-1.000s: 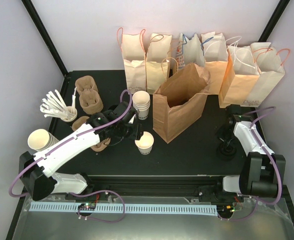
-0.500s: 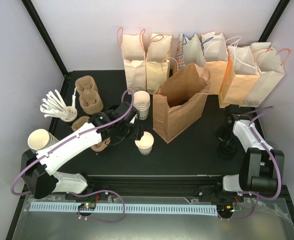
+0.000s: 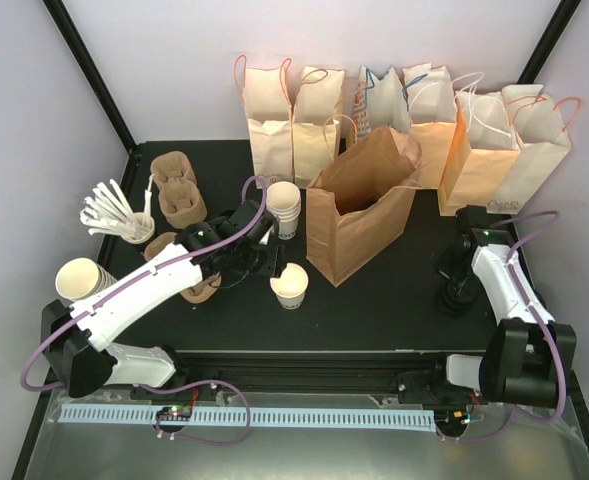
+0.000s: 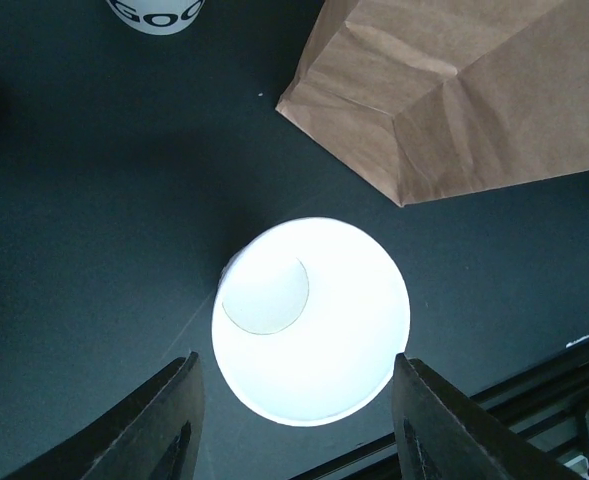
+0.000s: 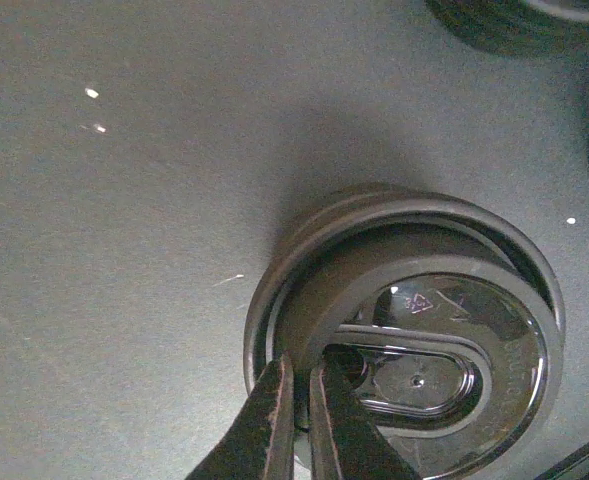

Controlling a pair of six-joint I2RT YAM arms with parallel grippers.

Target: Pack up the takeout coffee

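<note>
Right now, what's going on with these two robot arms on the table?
They are partway through packing a takeout coffee. The left end effector is open, its fingers on either side of an uncovered white paper cup that stands on the table beside the open brown paper bag. The right end effector is pinched shut on the rim of a black lid over at the table's right side. The cup has no lid yet and is not in the bag.

The open white paper cup (image 4: 309, 320) is plain white inside and stands on a matte black tabletop (image 4: 94, 200). The creased kraft paper bag (image 4: 454, 90) is mid-brown. The round black plastic lid (image 5: 404, 330) shines glossy, perhaps nearer dark grey. The row of pale tan paper bags (image 3: 274, 130) has red, blue and white handles.
</note>
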